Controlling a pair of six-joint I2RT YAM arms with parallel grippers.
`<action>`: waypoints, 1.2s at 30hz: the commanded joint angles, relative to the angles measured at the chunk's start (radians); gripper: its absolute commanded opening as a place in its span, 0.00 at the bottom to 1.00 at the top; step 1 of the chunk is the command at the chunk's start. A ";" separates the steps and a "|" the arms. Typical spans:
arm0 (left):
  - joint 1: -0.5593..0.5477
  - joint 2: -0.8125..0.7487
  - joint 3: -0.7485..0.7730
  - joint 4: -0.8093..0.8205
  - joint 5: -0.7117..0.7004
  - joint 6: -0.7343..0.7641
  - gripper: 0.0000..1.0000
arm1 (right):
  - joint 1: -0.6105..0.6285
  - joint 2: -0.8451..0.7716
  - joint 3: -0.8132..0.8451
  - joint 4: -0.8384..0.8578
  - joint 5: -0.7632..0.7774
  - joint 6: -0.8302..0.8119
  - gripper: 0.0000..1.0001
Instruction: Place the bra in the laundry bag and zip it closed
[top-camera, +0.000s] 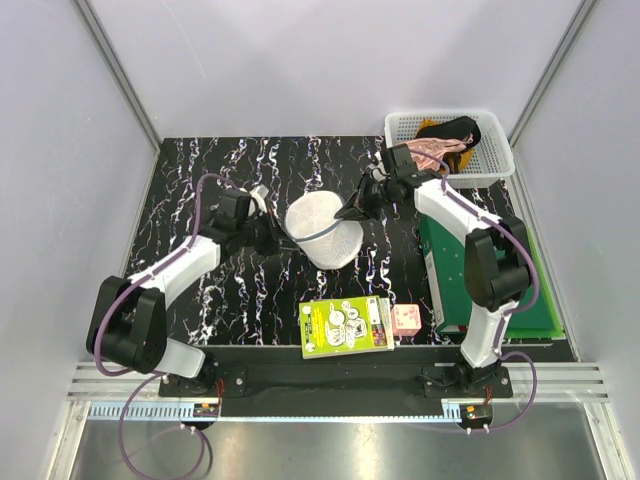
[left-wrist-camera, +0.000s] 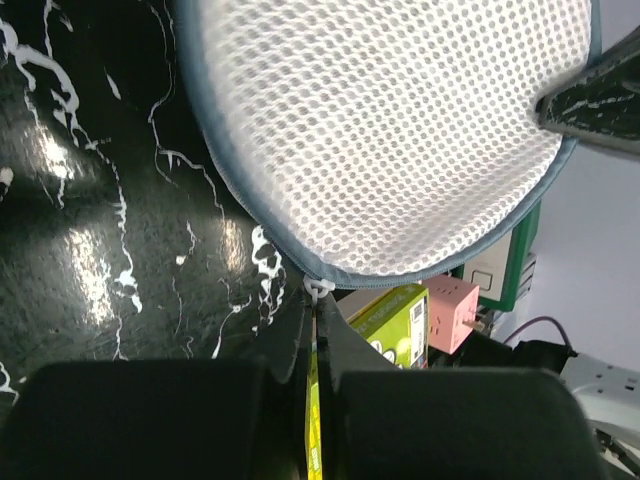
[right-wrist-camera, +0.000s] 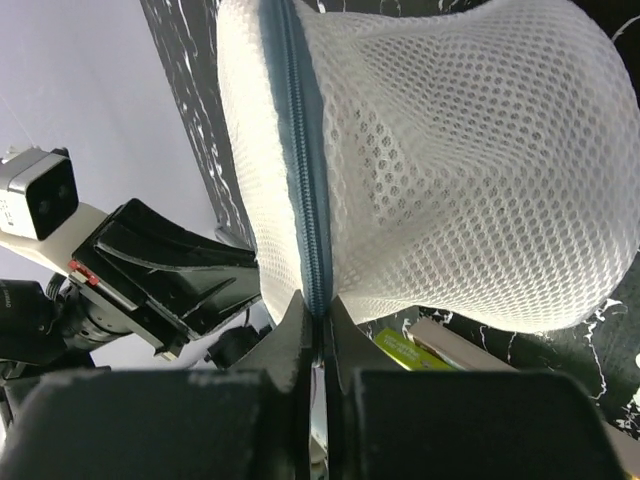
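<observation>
The laundry bag (top-camera: 322, 228) is near the middle of the black marbled table (top-camera: 200, 170), strung between the two grippers. Its widest span runs across the table from the left gripper (top-camera: 277, 236) to the right gripper (top-camera: 352, 212), and one round mesh face is tipped up towards the overhead camera. In the left wrist view the left gripper's fingers (left-wrist-camera: 270, 350) are pressed together on a small white tab (left-wrist-camera: 320, 289) at the bag's grey-blue rim, with no gap showing between them. In the right wrist view the right gripper's jaws are likewise pinched tight on the rim where the zip (right-wrist-camera: 303, 170) meets them. From there the zip runs straight up and away over the dome, and the stretch in view looks closed. The rest of the zip curves out of sight. The mesh is too dense to show what lies inside, so the bra cannot be made out. It is also unclear whether the bag's underside touches the table. Just beyond the bag's lower edge lie a yellow-green booklet (top-camera: 347, 326) and a pink cube (top-camera: 405, 319), both partly cut off in the left wrist view.
</observation>
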 joint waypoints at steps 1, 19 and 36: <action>-0.037 -0.024 0.046 -0.012 0.025 0.021 0.00 | 0.009 0.038 0.128 -0.111 -0.067 -0.091 0.11; -0.249 0.075 0.070 0.312 0.022 -0.308 0.00 | 0.024 -0.411 -0.281 -0.063 0.211 0.184 1.00; -0.140 0.003 0.041 0.145 0.050 -0.204 0.00 | 0.003 -0.164 -0.126 0.017 0.166 0.077 0.00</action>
